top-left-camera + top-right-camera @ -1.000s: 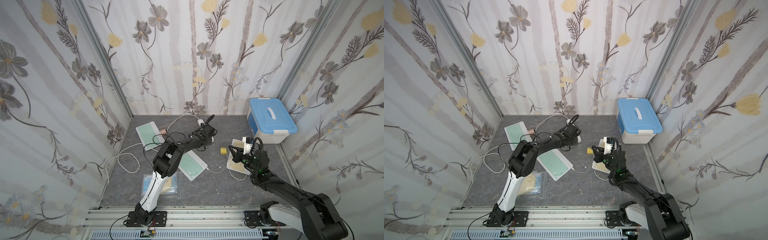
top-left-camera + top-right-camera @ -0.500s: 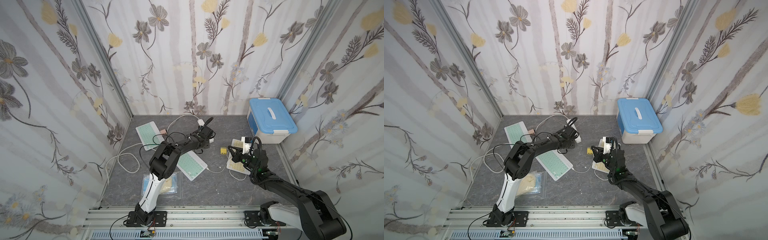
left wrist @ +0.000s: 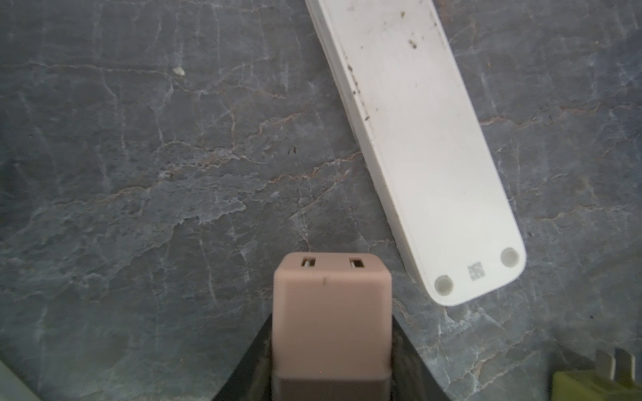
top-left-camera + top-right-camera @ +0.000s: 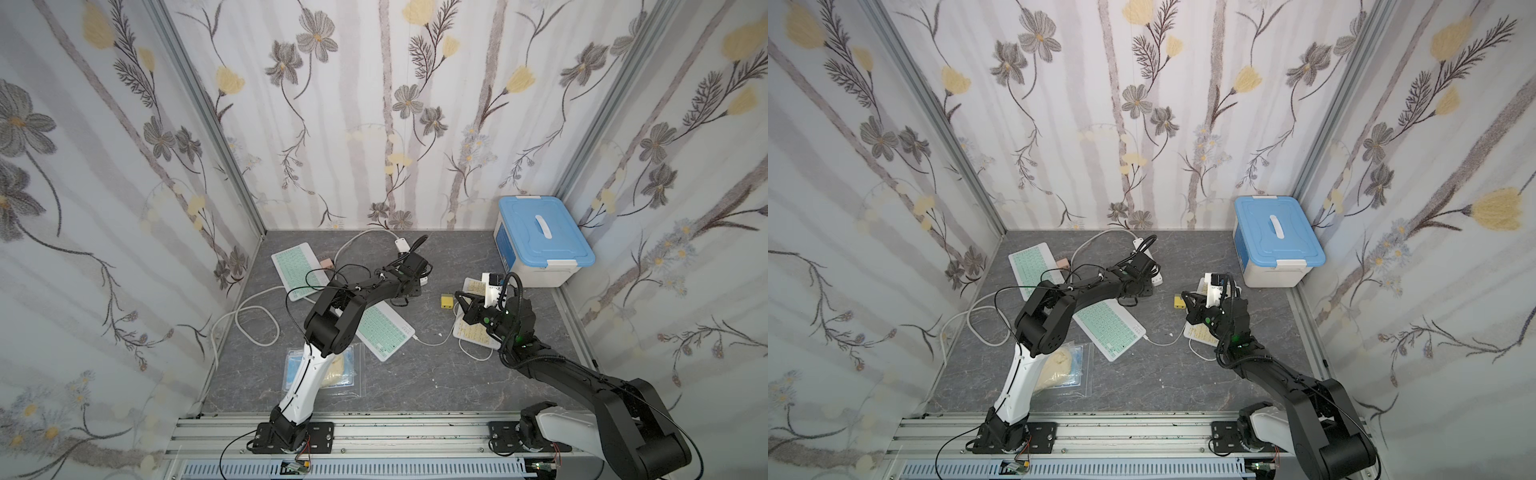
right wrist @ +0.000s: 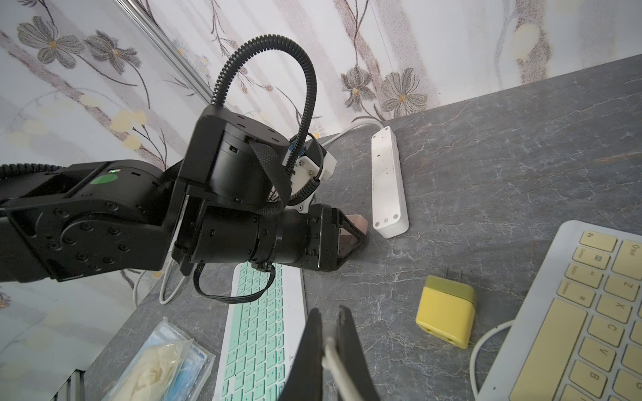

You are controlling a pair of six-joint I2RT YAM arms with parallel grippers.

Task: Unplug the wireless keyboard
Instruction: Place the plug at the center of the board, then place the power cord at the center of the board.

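- Left arm's elbow has sagged slightly toward the rail since a second ago; both grips are unchanged.
- Mint-green wireless keyboard (image 4: 384, 330) lies askew mid-bench, its white cable (image 4: 432, 343) apparently still seated in the near corner.
- Right fingers (image 5: 309, 364) are pinched shut on that cable.
- Left fingers (image 3: 257, 361) clamp a tan charger block (image 3: 331, 305), clear of the face-down white power strip (image 3: 424, 156) just beside it.
- Judged about half done: the block is out of the strip, but the keyboard end looks yet to be pulled.
- Yellow charger (image 5: 446, 312), yellow keyboard (image 5: 590, 305) and a second mint keyboard (image 4: 297, 270) lie apart on the bench (image 4: 415, 382).
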